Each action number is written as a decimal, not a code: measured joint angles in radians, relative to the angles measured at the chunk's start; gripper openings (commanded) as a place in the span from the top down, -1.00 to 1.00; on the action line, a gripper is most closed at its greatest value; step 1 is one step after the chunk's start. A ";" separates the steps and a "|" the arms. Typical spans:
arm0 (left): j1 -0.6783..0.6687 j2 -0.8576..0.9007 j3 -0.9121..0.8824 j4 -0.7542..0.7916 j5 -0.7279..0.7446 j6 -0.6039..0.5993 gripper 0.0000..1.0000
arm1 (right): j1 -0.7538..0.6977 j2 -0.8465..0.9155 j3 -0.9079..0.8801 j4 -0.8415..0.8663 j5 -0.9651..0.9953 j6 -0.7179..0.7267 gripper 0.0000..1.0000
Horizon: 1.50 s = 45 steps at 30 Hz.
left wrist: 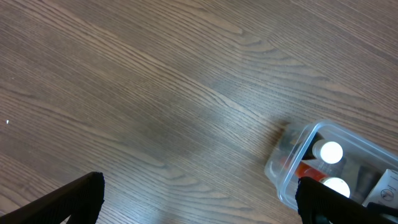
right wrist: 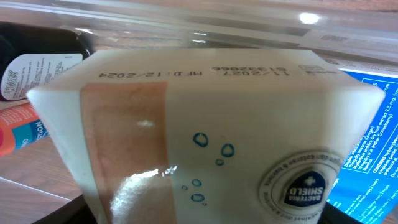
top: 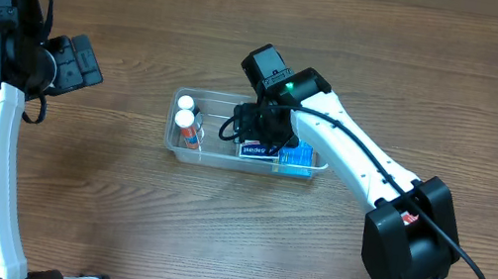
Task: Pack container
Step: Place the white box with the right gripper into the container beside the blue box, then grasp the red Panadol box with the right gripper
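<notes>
Placement step: your right gripper (top: 259, 139) sits inside the clear rectangular plastic container (top: 216, 158) at mid-table, cream cardboard carton (right wrist: 205, 137) filling its camera. Its fingers are part open, probably clamped on it. Your left gripper (left wrist: 199, 210) idles, fingers spread. Next: seat carton beside flat blue box (right wrist: 373, 140), then release.

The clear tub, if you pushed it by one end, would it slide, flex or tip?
The clear tub likely slides easily, sitting flat on the smooth wooden table. Its thin-looking see-through walls may flex. Low and wide, with bottles and boxes inside, it is unlikely to tip.
</notes>
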 measured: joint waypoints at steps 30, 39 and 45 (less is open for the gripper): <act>0.000 0.000 0.000 -0.008 0.000 0.001 -1.00 | -0.262 -0.414 0.062 -0.212 0.245 0.094 -1.00; 0.000 0.000 0.000 -0.008 0.000 0.001 -1.00 | -0.586 -0.443 0.001 -0.403 0.251 0.096 -1.00; 0.000 0.000 0.000 -0.008 0.000 0.001 -1.00 | -0.681 -0.441 -0.177 -0.324 0.196 0.051 -1.00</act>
